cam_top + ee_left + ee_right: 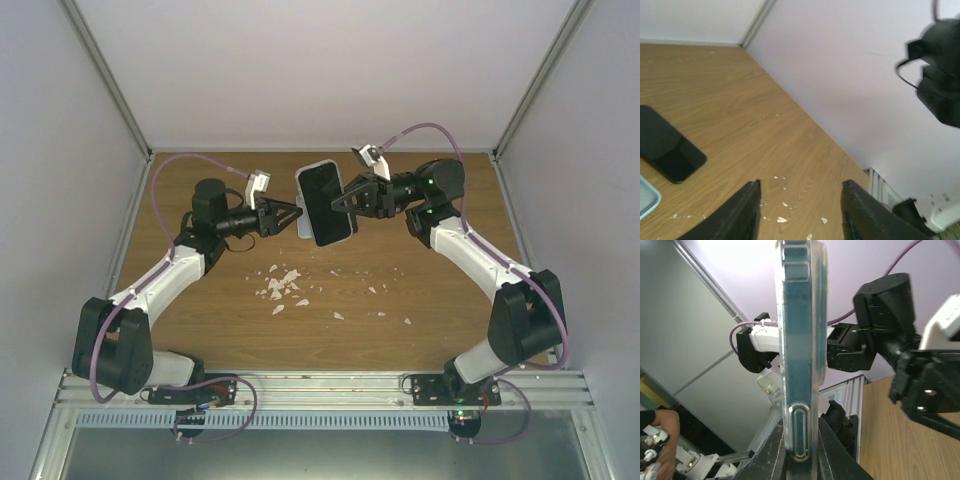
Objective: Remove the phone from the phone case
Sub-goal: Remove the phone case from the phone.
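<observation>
My right gripper [346,200] holds the phone [325,198] up above the back of the table, dark screen toward the top camera. The right wrist view shows it edge-on: the clear, teal-tinted phone case [799,340] stands upright between my right gripper [801,442] fingers, which are shut on its lower end. My left gripper [296,213] is right beside the phone's left edge. In the left wrist view that gripper [800,184] is open with only table behind the gap. The dark phone face [670,152] and a pale blue rim [647,199] show at that view's left edge.
White crumbs [285,285] lie scattered on the wooden table in front of the arms and show below the left fingers [781,219]. Pale enclosure walls close the back and both sides. A metal rail [320,385] runs along the near edge.
</observation>
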`<state>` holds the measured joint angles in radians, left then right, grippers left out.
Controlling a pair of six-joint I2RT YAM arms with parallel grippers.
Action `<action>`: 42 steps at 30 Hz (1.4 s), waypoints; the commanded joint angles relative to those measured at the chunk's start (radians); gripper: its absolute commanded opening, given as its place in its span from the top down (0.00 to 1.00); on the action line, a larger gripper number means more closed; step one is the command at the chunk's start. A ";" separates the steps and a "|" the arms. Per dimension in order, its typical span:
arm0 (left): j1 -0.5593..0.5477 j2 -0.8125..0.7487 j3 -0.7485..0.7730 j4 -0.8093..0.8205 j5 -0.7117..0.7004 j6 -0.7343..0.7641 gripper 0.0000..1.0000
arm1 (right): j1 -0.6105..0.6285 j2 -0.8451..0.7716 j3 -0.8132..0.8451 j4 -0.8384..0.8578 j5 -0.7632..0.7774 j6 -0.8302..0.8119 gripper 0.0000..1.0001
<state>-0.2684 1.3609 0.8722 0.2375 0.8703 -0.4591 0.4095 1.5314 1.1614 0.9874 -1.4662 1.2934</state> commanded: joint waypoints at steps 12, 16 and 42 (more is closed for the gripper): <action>-0.022 -0.136 0.056 0.256 0.294 -0.142 0.46 | -0.055 -0.027 0.149 -0.732 0.112 -0.582 1.00; -0.053 -0.116 0.083 0.289 0.278 -0.211 0.44 | -0.052 -0.032 0.151 -0.773 0.119 -0.622 1.00; -0.080 -0.059 0.113 0.261 0.181 -0.244 0.99 | -0.024 -0.031 0.199 -0.974 0.139 -0.812 0.80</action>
<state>-0.3435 1.3140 0.9619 0.5076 1.0508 -0.7559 0.3805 1.5276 1.2964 0.0837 -1.3418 0.5831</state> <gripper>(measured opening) 0.081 0.135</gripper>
